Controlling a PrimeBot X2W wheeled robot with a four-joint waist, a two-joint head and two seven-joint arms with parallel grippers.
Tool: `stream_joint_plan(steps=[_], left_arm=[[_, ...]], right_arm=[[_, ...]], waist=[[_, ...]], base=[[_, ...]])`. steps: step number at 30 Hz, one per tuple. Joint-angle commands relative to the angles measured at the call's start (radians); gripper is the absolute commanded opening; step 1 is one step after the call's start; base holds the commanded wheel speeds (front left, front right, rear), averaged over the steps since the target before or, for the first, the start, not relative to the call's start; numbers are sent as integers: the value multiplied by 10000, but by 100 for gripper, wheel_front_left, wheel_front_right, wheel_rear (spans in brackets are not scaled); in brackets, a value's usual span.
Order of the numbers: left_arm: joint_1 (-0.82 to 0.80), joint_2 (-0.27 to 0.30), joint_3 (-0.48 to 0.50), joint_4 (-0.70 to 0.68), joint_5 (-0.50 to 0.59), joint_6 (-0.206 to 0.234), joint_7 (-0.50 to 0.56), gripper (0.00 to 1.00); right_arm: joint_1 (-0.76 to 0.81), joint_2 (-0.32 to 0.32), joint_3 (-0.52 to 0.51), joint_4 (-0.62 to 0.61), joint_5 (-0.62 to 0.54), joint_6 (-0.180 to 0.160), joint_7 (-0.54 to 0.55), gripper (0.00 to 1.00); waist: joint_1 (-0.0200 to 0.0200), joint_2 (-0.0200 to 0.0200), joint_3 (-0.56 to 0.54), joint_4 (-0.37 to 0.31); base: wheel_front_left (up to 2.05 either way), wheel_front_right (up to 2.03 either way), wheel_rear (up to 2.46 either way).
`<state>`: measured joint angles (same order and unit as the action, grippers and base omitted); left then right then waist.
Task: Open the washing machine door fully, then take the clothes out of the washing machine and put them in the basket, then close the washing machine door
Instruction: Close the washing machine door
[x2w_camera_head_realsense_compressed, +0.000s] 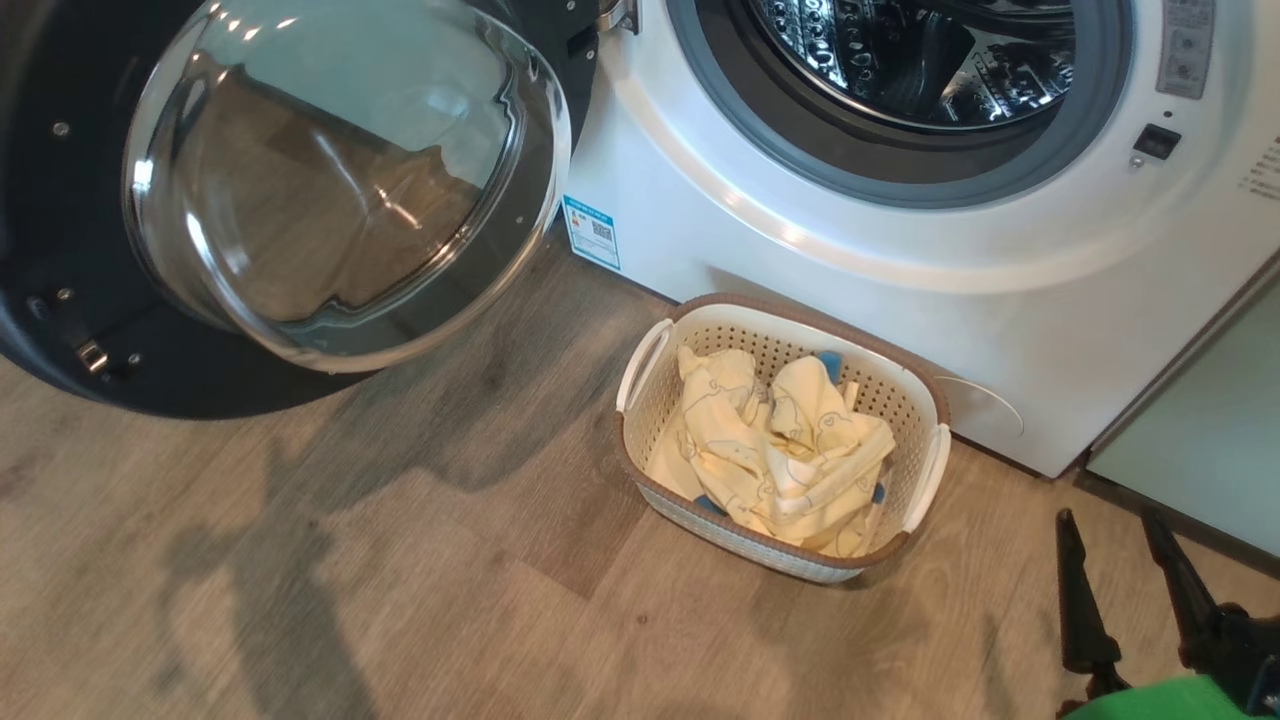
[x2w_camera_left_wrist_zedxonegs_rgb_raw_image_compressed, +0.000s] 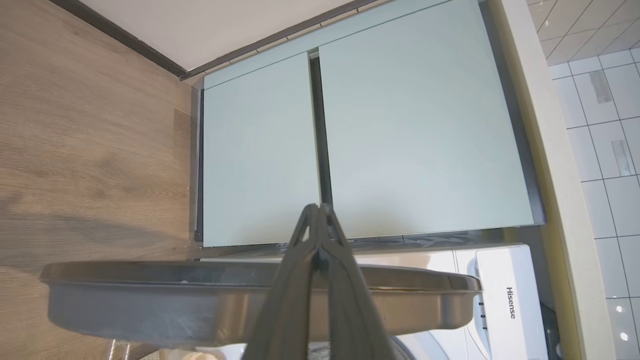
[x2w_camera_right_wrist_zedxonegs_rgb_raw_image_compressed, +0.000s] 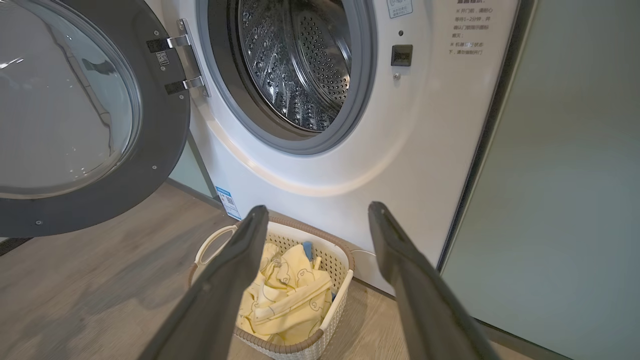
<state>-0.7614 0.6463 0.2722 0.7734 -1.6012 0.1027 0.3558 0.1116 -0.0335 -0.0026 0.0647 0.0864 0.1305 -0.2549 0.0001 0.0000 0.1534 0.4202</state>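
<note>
Closed gripper (x2w_camera_left_wrist_zedxonegs_rgb_raw_image_compressed: 318, 210), edge-on door (x2w_camera_left_wrist_zedxonegs_rgb_raw_image_compressed: 150, 305) behind

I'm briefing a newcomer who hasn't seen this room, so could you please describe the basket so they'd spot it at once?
Find the white washer, its door swung open to the left. On the wood floor just before its front, below the drum opening, stands the basket. It is cream with perforated sides, a brown rim and white handles, and holds yellow clothes.

The washing machine door (x2w_camera_head_realsense_compressed: 300, 200) runs off the left edge — the label sticker (x2w_camera_head_realsense_compressed: 591, 232) is illegibly small.
</note>
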Motion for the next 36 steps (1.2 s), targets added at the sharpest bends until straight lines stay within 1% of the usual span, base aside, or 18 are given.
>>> stream_joint_plan(steps=[1,7,17,22,28,36], left_arm=[[-138,639,156,-346,126,-65,97,0],[-130,495,-63,-425,213,-217,293,0],[-41,359,-134,-472,305,-115,253,0],[28,336,-244,-578,340,-122,451,0],[103,254,-371,-788,167,-326,1086,0],[417,181,-337,-1289,-318,-317,2147,0]], right_arm=[[-400,-167,188,-318,-111,2,-42,100],[-460,-167,200,-319,-110,2,-14,100],[-554,-167,208,-301,-121,2,6,100],[-564,-167,162,-292,-105,2,9,100],[-604,-167,172,-266,-88,2,7,100],[-552,-167,140,-238,-110,2,23,100]], waist=[[-1,0,19,-13],[-1,0,109,-62],[-1,0,181,-199],[-1,0,204,-198],[-1,0,207,-115],[-1,0,135,35]], base=[[0,0,0],[0,0,0],[0,0,0],[0,0,0],[0,0,0],[0,0,0]])
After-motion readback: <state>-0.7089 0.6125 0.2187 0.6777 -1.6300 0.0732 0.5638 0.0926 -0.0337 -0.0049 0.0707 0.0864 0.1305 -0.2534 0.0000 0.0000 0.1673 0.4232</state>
